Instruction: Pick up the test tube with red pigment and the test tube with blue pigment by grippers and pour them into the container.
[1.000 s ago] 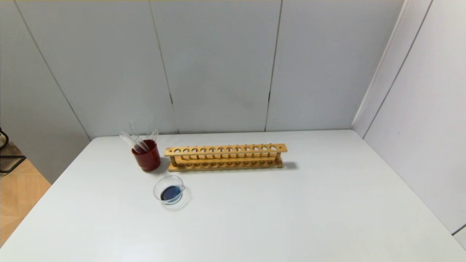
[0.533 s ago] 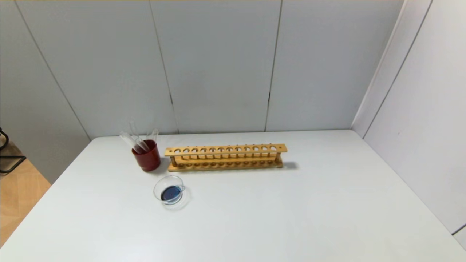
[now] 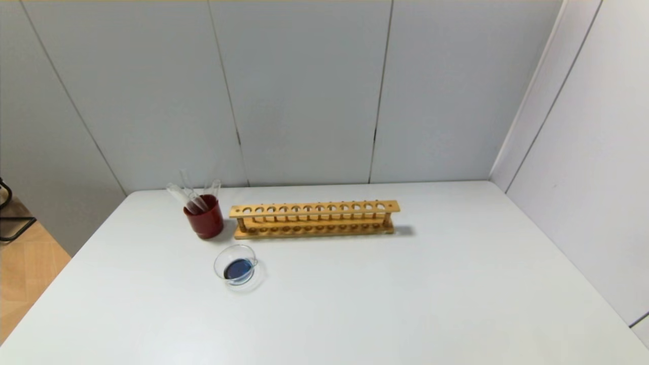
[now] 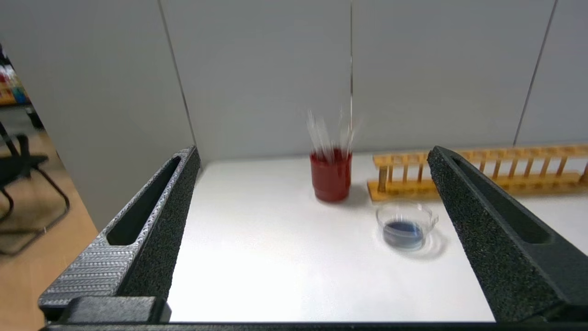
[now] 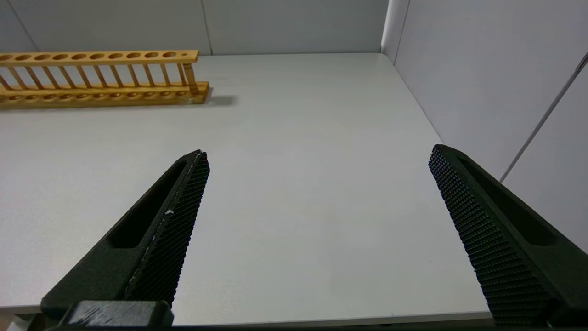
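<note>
- While both arms hang back at the near edge of the white table (image 3: 405, 304), out of the head view, most of the tabletop in front and to the right lies bare, bounded by grey wall panels at the back and on the right.
- At the back left stands a dark red cup (image 3: 204, 217) with several clear test tubes (image 3: 190, 195) leaning out of it; I cannot tell whether any of them carries red or blue colour.
- Just right of the cup, near but apart, a long wooden test tube rack (image 3: 314, 218) runs parallel to the back edge, its holes unfilled.
- Nearer than the cup sits the container (image 3: 236, 265), a low clear glass dish with a pouring lip, holding a dark blue pool at its bottom.
- Left gripper (image 4: 312, 230): jaws spread wide, holding and touching nothing, facing the cup and dish from the table's near left edge.
- Right gripper (image 5: 317, 230): jaws likewise wide apart and unloaded, over the near right part of the table, well clear of the rack's end.
</note>
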Action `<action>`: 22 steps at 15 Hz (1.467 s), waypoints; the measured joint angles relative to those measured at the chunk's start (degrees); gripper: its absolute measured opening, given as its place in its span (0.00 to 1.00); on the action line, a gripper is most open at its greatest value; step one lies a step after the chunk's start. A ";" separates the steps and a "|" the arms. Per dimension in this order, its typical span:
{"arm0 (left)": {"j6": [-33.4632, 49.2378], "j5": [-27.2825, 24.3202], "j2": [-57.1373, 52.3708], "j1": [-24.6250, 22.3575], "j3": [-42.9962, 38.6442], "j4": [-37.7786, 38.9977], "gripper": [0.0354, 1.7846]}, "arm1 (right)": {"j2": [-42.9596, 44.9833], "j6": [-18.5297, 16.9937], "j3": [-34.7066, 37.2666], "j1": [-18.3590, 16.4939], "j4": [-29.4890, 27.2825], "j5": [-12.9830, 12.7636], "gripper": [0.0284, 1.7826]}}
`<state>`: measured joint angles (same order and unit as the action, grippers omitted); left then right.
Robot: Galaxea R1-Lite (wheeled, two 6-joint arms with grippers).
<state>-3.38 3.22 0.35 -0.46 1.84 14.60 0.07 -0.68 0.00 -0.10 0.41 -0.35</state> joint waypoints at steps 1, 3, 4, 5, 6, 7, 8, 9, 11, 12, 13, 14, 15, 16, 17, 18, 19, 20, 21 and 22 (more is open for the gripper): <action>0.32 -0.52 -0.22 0.00 -0.91 -3.12 0.98 | 0.00 0.00 0.00 0.00 0.00 0.00 0.98; 0.60 -2.65 -0.40 0.05 -1.57 -11.69 0.98 | 0.00 -0.02 0.00 0.00 0.00 0.00 0.98; 0.68 -3.24 -0.45 0.05 -1.66 -14.70 0.98 | 0.00 -0.02 0.00 0.00 0.00 0.00 0.98; 0.57 -3.66 -0.46 0.05 -1.73 -14.63 0.98 | 0.00 0.00 0.00 0.00 0.00 0.00 0.98; 0.49 -3.93 -0.49 0.11 -1.79 -14.40 0.98 | 0.00 -0.02 0.00 0.00 0.00 0.02 0.98; 1.04 -3.82 -0.49 0.17 -1.82 -14.25 0.98 | 0.00 -0.02 0.00 0.00 0.00 0.00 0.98; 2.67 -3.44 -0.49 0.24 -1.82 -14.28 0.98 | 0.00 0.00 0.00 0.00 0.00 0.02 0.98; 3.56 -3.22 -0.49 0.24 -1.84 -14.34 0.98 | 0.00 0.00 0.00 0.00 0.00 0.00 0.98; 3.68 -3.17 -0.49 0.24 -1.84 -14.36 0.98 | 0.00 -0.02 0.00 0.00 0.00 0.02 0.98; 3.68 -3.15 -0.49 0.24 -1.84 -14.36 0.98 | 0.00 -0.02 0.00 0.00 0.00 0.02 0.98; 3.68 -3.15 -0.49 0.24 -1.84 -14.36 0.98 | 0.00 0.00 0.00 0.00 0.00 0.02 0.98; 3.68 -3.15 -0.46 0.24 -1.84 -14.36 0.98 | 0.00 -0.02 0.00 0.00 0.00 0.02 0.98; 3.68 -3.15 -0.46 0.24 -1.84 -14.36 0.98 | 0.00 -0.02 0.00 0.00 0.00 0.00 0.98; 3.68 -3.15 -0.46 0.22 -1.84 -14.36 0.98 | 0.00 0.02 0.00 0.00 0.00 0.00 0.98; 3.68 -3.15 -0.46 0.22 -1.84 -14.36 0.98 | 0.00 0.05 0.00 0.00 -0.01 0.00 0.98; 3.68 -3.15 -0.46 0.22 -1.84 -14.36 0.98 | 0.00 0.24 0.00 0.00 -0.12 0.00 0.98; 3.71 -3.15 -0.46 0.22 -1.84 -14.36 0.98 | 0.00 0.41 0.00 0.00 0.07 0.00 0.98; 3.71 -3.15 -0.46 0.22 -1.84 -14.38 0.98 | 0.00 0.44 0.00 0.00 0.07 0.02 0.98; 3.68 -3.15 -0.46 0.22 -1.84 -14.38 0.98 | 0.00 0.44 0.00 0.00 0.07 0.02 0.98; 3.71 -3.15 -0.46 0.22 -1.82 -14.36 0.98 | 0.00 0.30 0.00 0.00 -0.01 0.06 0.98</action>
